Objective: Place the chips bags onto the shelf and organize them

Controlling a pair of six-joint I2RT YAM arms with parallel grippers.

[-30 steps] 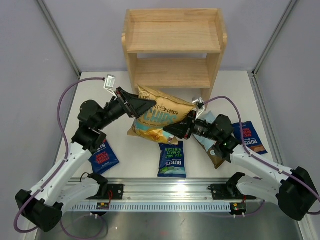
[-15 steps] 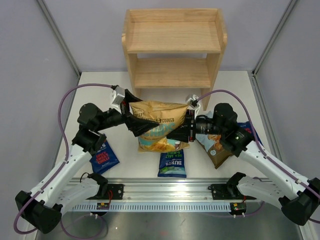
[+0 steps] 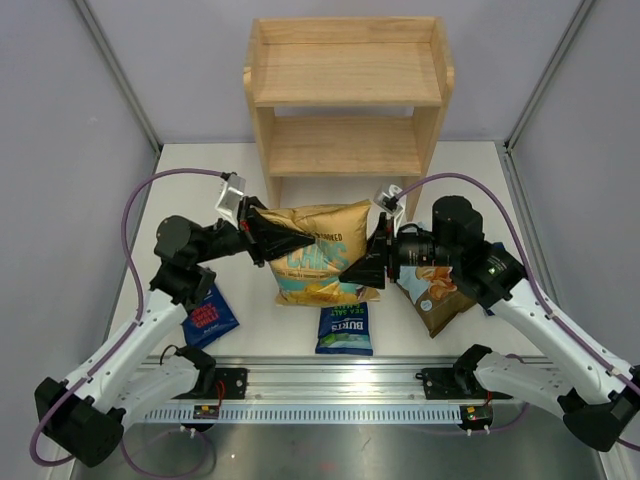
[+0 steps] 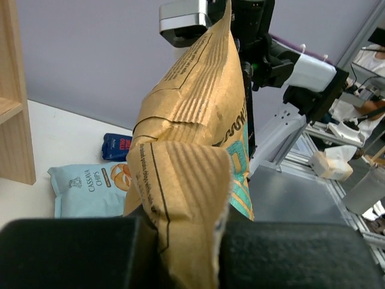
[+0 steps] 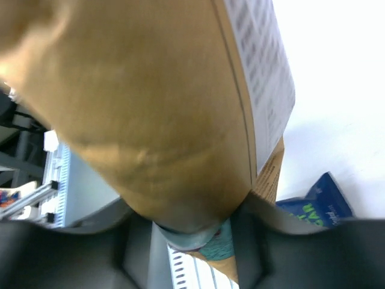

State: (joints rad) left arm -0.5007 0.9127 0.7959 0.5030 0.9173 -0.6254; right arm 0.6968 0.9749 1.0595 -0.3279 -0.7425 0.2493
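1. A second ago the large yellow glossy chips bag (image 3: 322, 255) was held slanted above the white bench (image 3: 240, 170). It is now held up in the air just in front of the light wooden two-tier shelf (image 3: 345, 100), with its printed face towards the top camera.
2. The left end effector (image 3: 285, 240) is clamped on the bag's crimped upper left edge, and the foil is pinched flat between its fingers.
3. The right end effector (image 3: 358, 270) has its fingers apart on either side of the bag's lower right edge, pressing against it.
4. The yellow bag reads "CHIPS" in teal, with "…OOKED" above it.
5. Farther from the shelf lies a small dark-blue bag (image 3: 344, 328) marked "BURTS" with green lettering.
6. A light-blue bag (image 4: 84, 186) reads "CASSAVA CHIPS".
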